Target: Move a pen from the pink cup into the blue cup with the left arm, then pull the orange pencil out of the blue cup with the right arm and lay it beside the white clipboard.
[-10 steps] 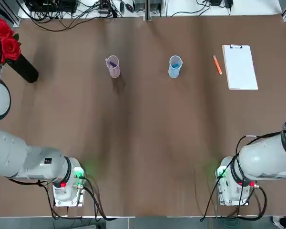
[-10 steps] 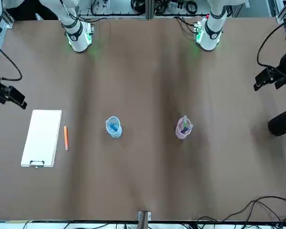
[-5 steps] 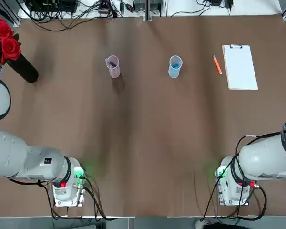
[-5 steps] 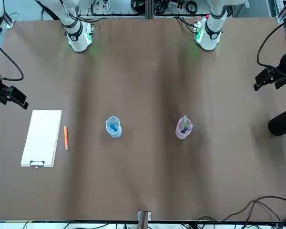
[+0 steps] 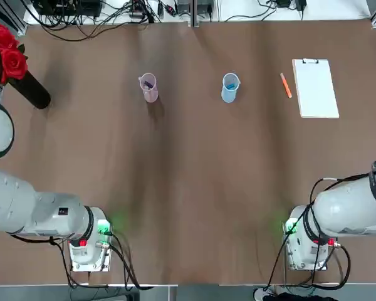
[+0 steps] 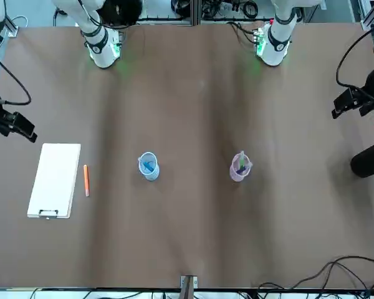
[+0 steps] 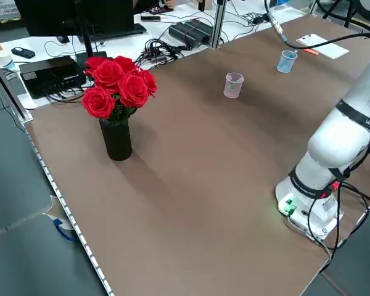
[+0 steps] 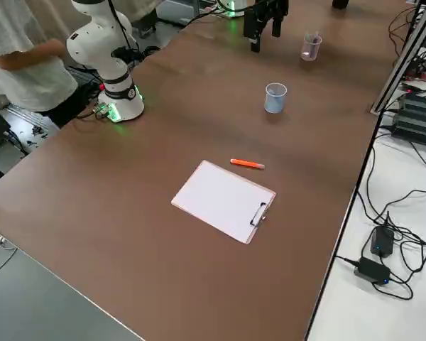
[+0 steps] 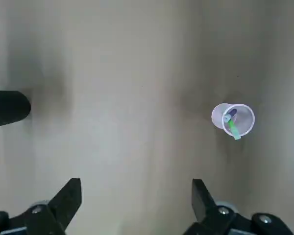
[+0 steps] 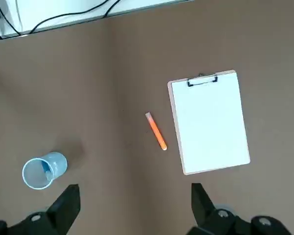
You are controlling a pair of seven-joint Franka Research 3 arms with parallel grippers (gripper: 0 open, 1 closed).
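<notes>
Front view: orange pencil [image 6: 86, 180] lies beside white clipboard [image 6: 55, 180], pen [image 6: 149, 166] stands in blue cup [image 6: 152, 175]; both steps look finished.
Left gripper [image 9: 136, 180] and right gripper [image 10: 135, 185], at their own table sides, are open, empty; probably no further move is needed.

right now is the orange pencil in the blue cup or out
Out: the orange pencil lies flat on the table between the blue cup and the clipboard.

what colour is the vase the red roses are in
Black vase, showing best in the left side view.
</notes>
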